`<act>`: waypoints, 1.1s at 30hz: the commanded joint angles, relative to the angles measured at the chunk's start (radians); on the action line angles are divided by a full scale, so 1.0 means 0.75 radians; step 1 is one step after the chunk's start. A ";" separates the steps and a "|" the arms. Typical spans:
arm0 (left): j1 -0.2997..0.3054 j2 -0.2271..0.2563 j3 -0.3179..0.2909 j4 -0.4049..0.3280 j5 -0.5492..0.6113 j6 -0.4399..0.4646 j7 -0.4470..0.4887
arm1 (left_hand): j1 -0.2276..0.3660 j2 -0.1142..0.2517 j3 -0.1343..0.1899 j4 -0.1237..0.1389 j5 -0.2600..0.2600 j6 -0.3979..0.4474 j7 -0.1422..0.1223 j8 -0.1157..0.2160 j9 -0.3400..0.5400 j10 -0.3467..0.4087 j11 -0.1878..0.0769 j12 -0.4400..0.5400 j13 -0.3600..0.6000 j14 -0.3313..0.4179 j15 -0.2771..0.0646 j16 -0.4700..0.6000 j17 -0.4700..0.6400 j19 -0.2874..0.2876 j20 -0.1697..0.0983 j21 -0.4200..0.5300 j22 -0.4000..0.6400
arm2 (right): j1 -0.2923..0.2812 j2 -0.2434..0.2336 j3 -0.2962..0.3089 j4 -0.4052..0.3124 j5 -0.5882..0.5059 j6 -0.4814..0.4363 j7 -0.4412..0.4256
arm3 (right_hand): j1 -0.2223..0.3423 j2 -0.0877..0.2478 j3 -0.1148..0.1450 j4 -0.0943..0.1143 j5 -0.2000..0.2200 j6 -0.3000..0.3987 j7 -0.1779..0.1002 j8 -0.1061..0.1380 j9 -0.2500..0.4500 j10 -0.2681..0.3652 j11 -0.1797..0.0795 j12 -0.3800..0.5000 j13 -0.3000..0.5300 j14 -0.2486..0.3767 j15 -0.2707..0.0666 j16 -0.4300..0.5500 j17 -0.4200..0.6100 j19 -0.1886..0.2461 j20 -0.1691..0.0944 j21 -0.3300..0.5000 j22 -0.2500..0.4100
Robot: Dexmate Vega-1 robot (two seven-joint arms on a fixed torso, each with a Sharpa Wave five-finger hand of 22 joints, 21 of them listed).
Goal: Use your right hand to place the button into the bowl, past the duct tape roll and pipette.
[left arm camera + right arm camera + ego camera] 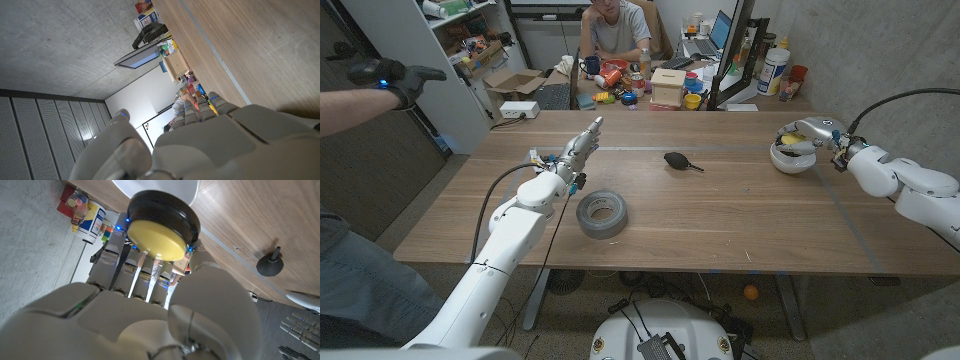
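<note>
My right hand (817, 135) hovers over the white bowl (786, 165) at the table's far right, pinching the button (790, 140). In the right wrist view the button (157, 230), a yellow cap on a black base, sits between the fingers and thumb of my right hand (150, 315), just above the bowl's rim (155, 187). The black pipette (676, 160) lies mid-table and the grey duct tape roll (602, 215) lies nearer me, both to the left of the bowl. My left hand (574, 156) stands beside the roll, fingers stretched out and holding nothing.
A person's black-gloved hand (395, 75) reaches in at the far left. Another person (615, 30) sits behind the table among boxes, cups and bottles. A cable runs from my right wrist past the table's right edge. The pipette's bulb (270, 265) shows beyond the button.
</note>
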 commanded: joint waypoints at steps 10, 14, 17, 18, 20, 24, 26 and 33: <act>0.023 -0.006 -0.022 -0.034 0.030 0.056 0.008 | 0.005 0.005 -0.005 -0.001 -0.006 0.009 0.004 -0.001 0.008 -0.004 -0.001 0.006 0.004 -0.008 -0.001 0.006 0.005 -0.005 -0.006 0.005 0.005 | 0.110 0.078 -0.103 0.184 0.021 -0.004 -0.051 | 0.131 0.146 0.016 0.004 0.007 0.016 -0.003 -0.008 0.004 0.017 -0.005 0.005 0.006 0.046 -0.125 0.007 0.003 0.020 -0.056 -0.002 0.007; 0.019 -0.006 -0.019 -0.032 0.037 0.057 -0.002 | 0.006 0.006 -0.006 -0.001 -0.006 0.008 0.004 -0.001 0.008 -0.004 -0.002 0.006 0.004 -0.008 -0.001 0.006 0.005 -0.005 -0.007 0.005 0.005 | 0.119 0.086 -0.119 0.213 0.027 -0.002 -0.059 | 0.130 0.146 0.016 0.004 0.007 0.018 -0.004 -0.008 0.004 0.018 -0.003 0.005 0.006 0.047 -0.125 0.007 0.003 0.020 -0.055 -0.003 0.007; 0.015 -0.007 -0.016 -0.038 0.046 0.075 -0.001 | 0.006 0.006 -0.007 -0.001 -0.006 0.008 0.004 -0.001 0.008 -0.003 -0.004 0.007 0.004 -0.009 0.000 0.006 0.005 -0.005 -0.007 0.005 0.005 | 0.128 0.089 -0.129 0.234 0.032 0.001 -0.063 | 0.129 0.146 0.015 0.004 0.007 0.020 -0.005 -0.008 0.004 0.018 -0.004 0.004 0.006 0.050 -0.126 0.007 0.003 0.020 -0.055 -0.003 0.007; 0.013 -0.008 -0.015 -0.038 0.049 0.079 -0.002 | 0.006 0.006 -0.007 -0.001 -0.006 0.008 0.004 -0.001 0.008 -0.004 -0.003 0.006 0.004 -0.008 0.000 0.006 0.005 -0.005 -0.007 0.005 0.005 | 0.131 0.091 -0.131 0.240 0.036 -0.001 -0.062 | 0.129 0.146 0.015 0.004 0.007 0.019 -0.006 -0.009 0.004 0.019 -0.004 0.003 0.006 0.049 -0.126 0.006 0.003 0.019 -0.055 -0.003 0.007; 0.009 -0.007 -0.012 -0.036 0.052 0.078 -0.009 | 0.006 0.006 -0.007 -0.001 -0.006 0.007 0.003 -0.002 0.008 -0.004 -0.003 0.006 0.004 -0.009 0.000 0.006 0.005 -0.005 -0.006 0.005 0.005 | 0.144 0.096 -0.140 0.263 0.039 0.005 -0.061 | 0.128 0.147 0.015 0.005 0.007 0.020 -0.006 -0.009 0.004 0.018 -0.007 0.003 0.006 0.049 -0.125 0.006 0.004 0.019 -0.056 -0.004 0.007; 0.003 -0.010 -0.009 -0.035 0.059 0.087 -0.013 | 0.007 0.006 -0.008 -0.002 -0.006 0.007 0.003 -0.002 0.008 -0.004 -0.002 0.006 0.004 -0.008 0.000 0.006 0.005 -0.005 -0.007 0.005 0.005 | 0.169 0.110 -0.163 0.303 0.041 0.014 -0.059 | 0.126 0.147 0.014 0.006 0.006 0.020 -0.006 -0.010 0.004 0.019 -0.007 0.002 0.006 0.047 -0.126 0.005 0.004 0.015 -0.055 -0.005 0.007; 0.001 -0.013 -0.008 -0.035 0.062 0.097 -0.014 | 0.007 0.007 -0.008 -0.002 -0.007 0.007 0.004 -0.002 0.008 -0.003 -0.002 0.007 0.004 -0.008 0.000 0.006 0.005 -0.005 -0.007 0.005 0.005 | 0.178 0.119 -0.173 0.321 0.041 0.014 -0.060 | 0.125 0.147 0.014 0.006 0.006 0.020 -0.006 -0.010 0.004 0.019 -0.007 0.002 0.006 0.044 -0.125 0.003 0.004 0.013 -0.055 -0.006 0.008; -0.005 -0.021 -0.006 -0.033 0.075 0.114 -0.018 | 0.007 0.007 -0.009 -0.002 -0.007 0.009 0.003 -0.001 0.008 -0.003 -0.001 0.007 0.004 -0.009 0.000 0.006 0.005 -0.005 -0.007 0.005 0.005 | 0.231 0.154 -0.215 0.409 0.047 0.036 -0.070 | 0.121 0.148 0.012 0.009 0.006 0.020 -0.007 -0.012 0.005 0.017 -0.006 -0.001 0.006 0.041 -0.122 0.001 0.005 0.009 -0.057 -0.009 0.008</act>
